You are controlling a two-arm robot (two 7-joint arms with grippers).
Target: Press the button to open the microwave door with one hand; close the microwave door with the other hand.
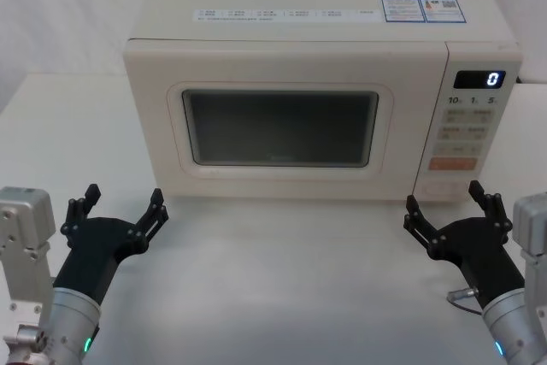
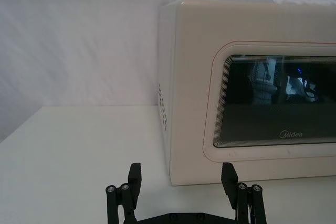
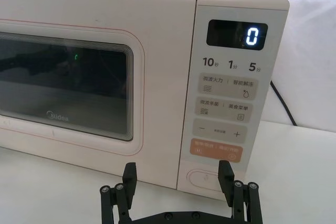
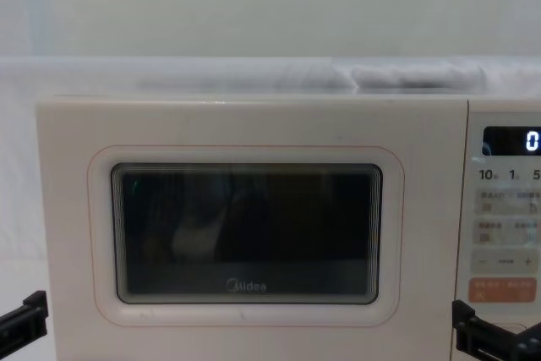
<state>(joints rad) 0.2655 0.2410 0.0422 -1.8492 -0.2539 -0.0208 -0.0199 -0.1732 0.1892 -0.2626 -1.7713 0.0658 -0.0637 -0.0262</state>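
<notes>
The door (image 1: 282,130) was shut, flush with the oven front and facing the robot. The button (image 3: 206,178) sat at the foot of the control panel (image 1: 468,126), to the right of the door and below the orange key (image 3: 218,150). Its long axis ran horizontally across the panel and its face pointed straight out at the robot.

The right gripper (image 1: 454,208) hovered low over the table (image 1: 282,279) just before the panel, fingers spread apart and holding nothing. The left gripper (image 1: 121,213) waited before the door's left corner, likewise spread and empty.

Step in hand, as judged: pressing the button. To do it well, one right fingertip should be aligned with the button's middle and driven squarely inward, clear of the orange key. The left gripper should stay outside the door's swing until release.
</notes>
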